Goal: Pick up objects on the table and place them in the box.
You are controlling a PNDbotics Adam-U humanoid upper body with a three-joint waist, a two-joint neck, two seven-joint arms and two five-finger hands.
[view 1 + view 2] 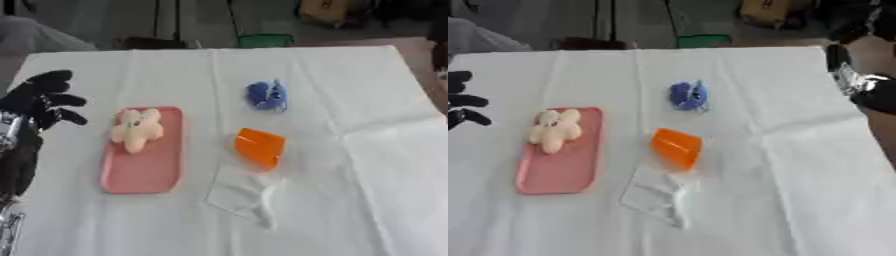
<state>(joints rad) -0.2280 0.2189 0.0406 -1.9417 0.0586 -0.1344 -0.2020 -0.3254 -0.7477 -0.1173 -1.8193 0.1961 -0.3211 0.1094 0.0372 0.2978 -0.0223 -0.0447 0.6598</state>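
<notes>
The desk (367,165) was covered with a white cloth, creased at its right side. A flat pink tray (144,167), serving as the box, lay left of centre, its long side running away from the camera. A pale cream plush toy (136,129), flower-like in outline, rested on the far end of the tray. To the right of the tray an orange cup-like object (260,146) lay tilted on the cloth, and just beyond its near side lay a clear, crumpled item (243,197), possibly a plastic bag. Farther back, apart from both, sat a small blue object (266,95) of unclear form. The left robot hand (42,99) appeared at the left edge, level with the far end of the tray and apart from it, its black fingers spread and released, holding nothing. The right arm (859,82) showed at the right edge in both eye views; whether the right robot hand was released or clenched could not be told.
</notes>
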